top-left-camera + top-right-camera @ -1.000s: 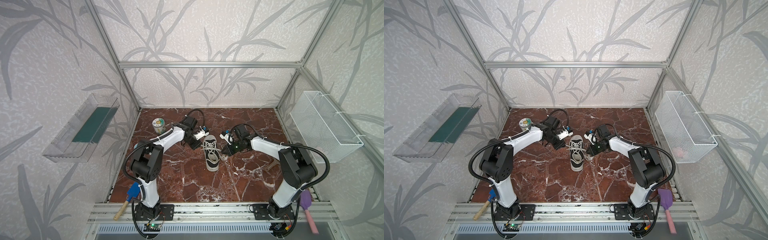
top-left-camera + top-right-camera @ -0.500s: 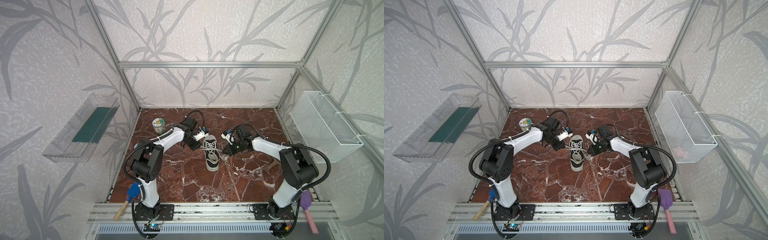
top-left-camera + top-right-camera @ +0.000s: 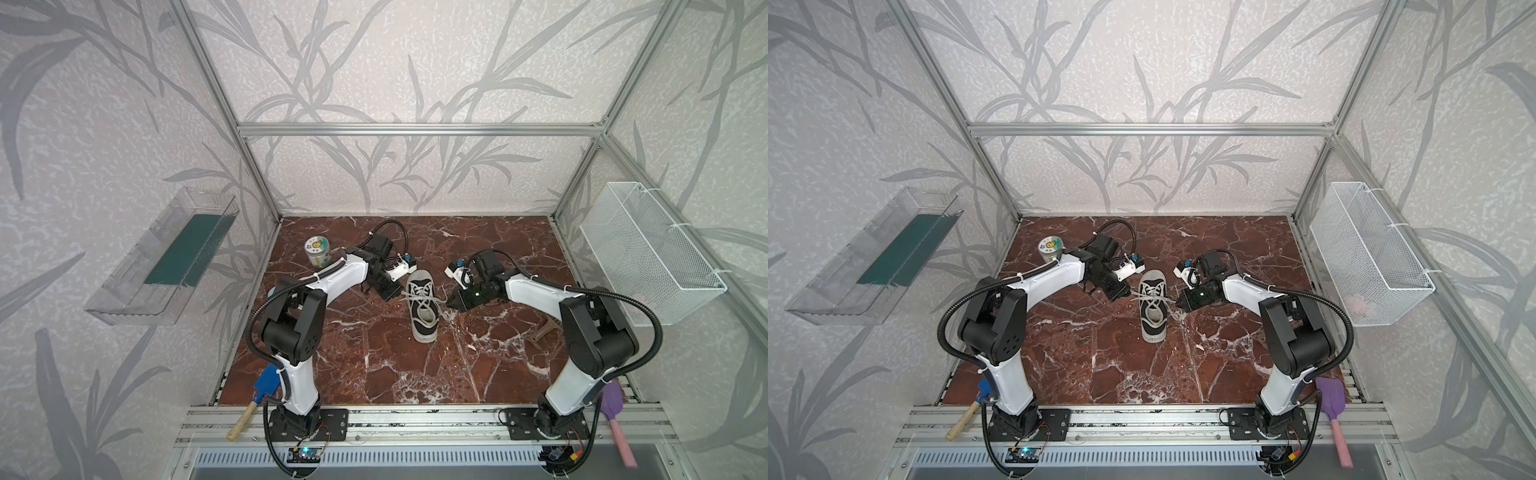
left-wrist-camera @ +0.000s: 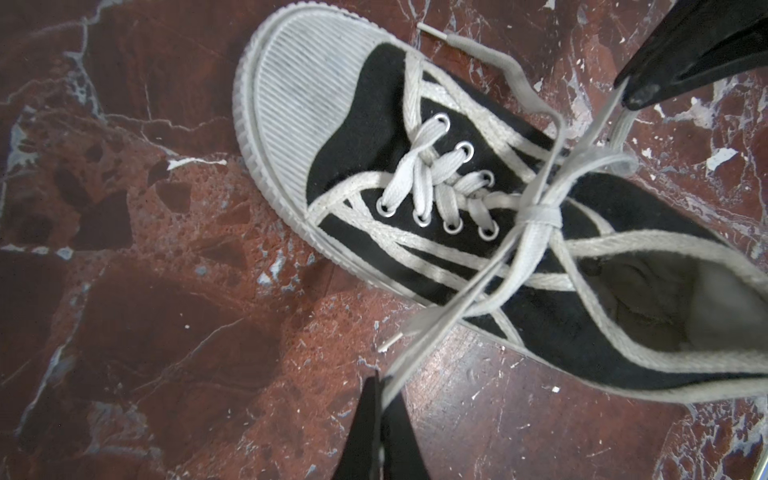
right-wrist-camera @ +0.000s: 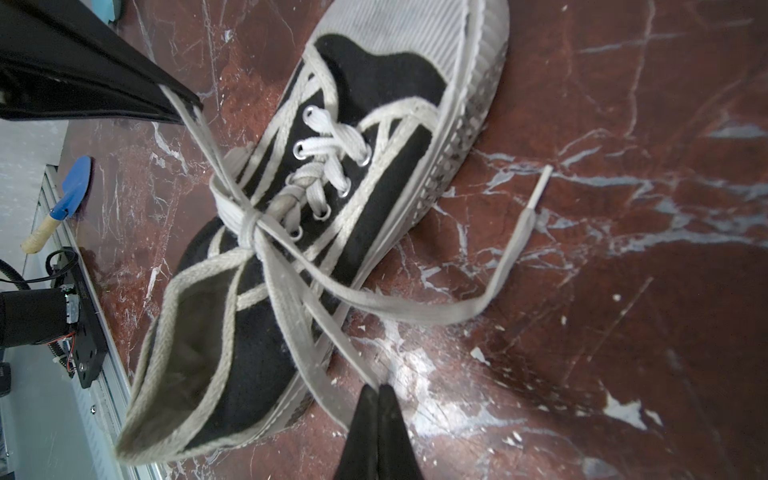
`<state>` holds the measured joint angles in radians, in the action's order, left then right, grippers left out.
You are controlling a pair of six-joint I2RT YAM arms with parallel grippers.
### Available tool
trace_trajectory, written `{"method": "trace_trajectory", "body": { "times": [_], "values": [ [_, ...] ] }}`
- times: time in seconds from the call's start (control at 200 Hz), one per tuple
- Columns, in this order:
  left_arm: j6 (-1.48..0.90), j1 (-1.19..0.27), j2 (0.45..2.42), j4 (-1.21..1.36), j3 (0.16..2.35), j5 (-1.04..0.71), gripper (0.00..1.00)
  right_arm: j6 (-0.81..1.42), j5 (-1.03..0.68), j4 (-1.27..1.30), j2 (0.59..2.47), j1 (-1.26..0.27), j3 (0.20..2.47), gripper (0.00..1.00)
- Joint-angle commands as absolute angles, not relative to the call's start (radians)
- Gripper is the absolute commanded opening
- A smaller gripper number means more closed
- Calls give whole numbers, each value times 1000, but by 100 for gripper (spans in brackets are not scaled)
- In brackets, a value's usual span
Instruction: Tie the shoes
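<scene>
**Both grippers pinched shut on the laces (image 4: 538,216) of a black sneaker (image 3: 422,305) at mid-table**

Nearest me, on the front rail, a blue spatula (image 3: 266,384) with a wooden handle lies beside the left arm's base. A purple spatula (image 3: 614,405) with a pink handle lies beside the right arm's base.

Beyond the rail is the red-brown marble table (image 3: 395,374). A small brown object (image 3: 542,330) that I cannot identify lies on its right side, near the right arm.

The sneaker stands on its white sole near the middle of the table, with its heel toward me and its white toe cap toward the back wall. Its white laces are crossed into a knot over the tongue.

The left gripper (image 4: 380,386) sits just beside the shoe's left flank, clamped on a doubled strand that runs taut up to the knot. One free lace tip lies on the marble close by.

The right gripper (image 5: 378,392) sits just beside the right flank, also clamped on a doubled strand from the knot. The other free end trails across the marble on that side.

Farther back on the left, a round tin (image 3: 316,251) stands behind the left arm. A clear tray (image 3: 166,257) hangs on the left wall and a white wire basket (image 3: 648,257) on the right wall.
</scene>
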<state>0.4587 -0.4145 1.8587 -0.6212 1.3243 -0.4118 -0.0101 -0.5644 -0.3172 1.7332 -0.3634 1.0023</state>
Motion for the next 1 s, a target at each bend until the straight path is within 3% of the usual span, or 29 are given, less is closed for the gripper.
{"method": "trace_trajectory", "body": {
  "times": [0.0, 0.055, 0.09, 0.125, 0.26, 0.315, 0.535, 0.75, 0.995],
  "values": [
    [455, -373, 1866, -654, 1309, -354, 0, -5, -540, -395, 1726, -333, 990, 0],
    [451, -374, 1861, -652, 1307, -381, 0, -4, -587, -376, 1723, -333, 991, 4],
    [447, -373, 1857, -649, 1306, -394, 14, 1, -602, -367, 1718, -333, 992, 22],
    [439, -375, 1854, -642, 1301, -398, 28, 7, -606, -361, 1712, -331, 991, 32],
    [425, -375, 1804, -589, 1258, -401, 57, 17, -565, -383, 1654, -304, 998, 56],
    [417, -374, 1775, -554, 1232, -394, 60, 10, -556, -410, 1636, -285, 1005, 63],
    [419, -367, 1679, -471, 1142, -408, 60, -32, -538, -482, 1577, -265, 1041, 65],
    [416, -369, 1655, -430, 1082, -468, 54, -47, -557, -482, 1594, -319, 1079, 57],
    [361, -371, 1630, -362, 1047, -507, 56, -67, -551, -474, 1671, -415, 1156, 51]
  ]
}}
